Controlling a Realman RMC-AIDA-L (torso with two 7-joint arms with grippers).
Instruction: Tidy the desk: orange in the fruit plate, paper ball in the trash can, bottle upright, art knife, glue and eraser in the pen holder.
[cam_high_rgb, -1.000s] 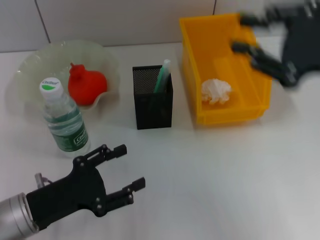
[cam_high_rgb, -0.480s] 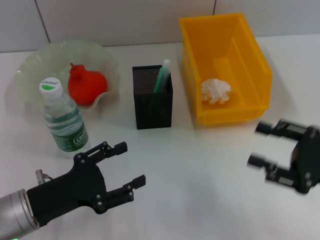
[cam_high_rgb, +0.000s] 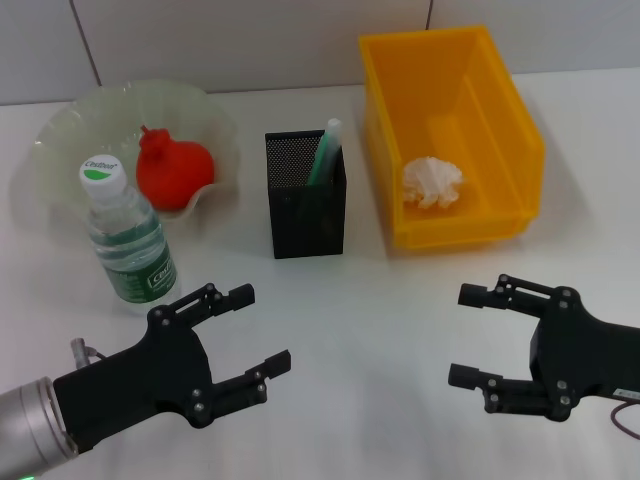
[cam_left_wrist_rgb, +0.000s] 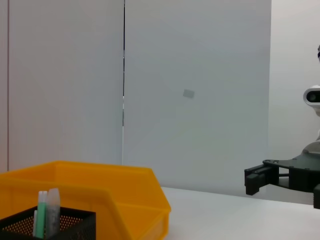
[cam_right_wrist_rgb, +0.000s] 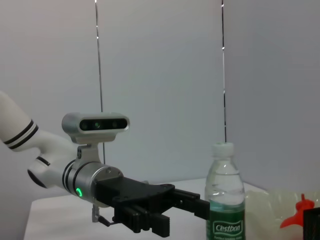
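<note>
The orange (cam_high_rgb: 174, 170) lies in the pale fruit plate (cam_high_rgb: 70, 130) at the back left. A white paper ball (cam_high_rgb: 432, 182) rests inside the yellow trash can (cam_high_rgb: 520, 130). The bottle (cam_high_rgb: 126, 235) stands upright in front of the plate, also seen as the bottle (cam_right_wrist_rgb: 224, 200). The black mesh pen holder (cam_high_rgb: 307, 205) holds a green-and-white item (cam_high_rgb: 326, 150); the art knife, glue and eraser cannot be told apart. My left gripper (cam_high_rgb: 248, 343) hovers open near the front left. My right gripper (cam_high_rgb: 470, 335) hovers open at the front right, empty.
White table with a tiled wall behind. The pen holder stands between the plate and the trash can. The left arm's gripper (cam_right_wrist_rgb: 170, 212) shows in the right wrist view beside the bottle; the right gripper (cam_left_wrist_rgb: 260, 181) shows at the edge of the left wrist view.
My right gripper moved from above the trash can down and toward the front right of the table, open and empty. The left gripper stayed put.
</note>
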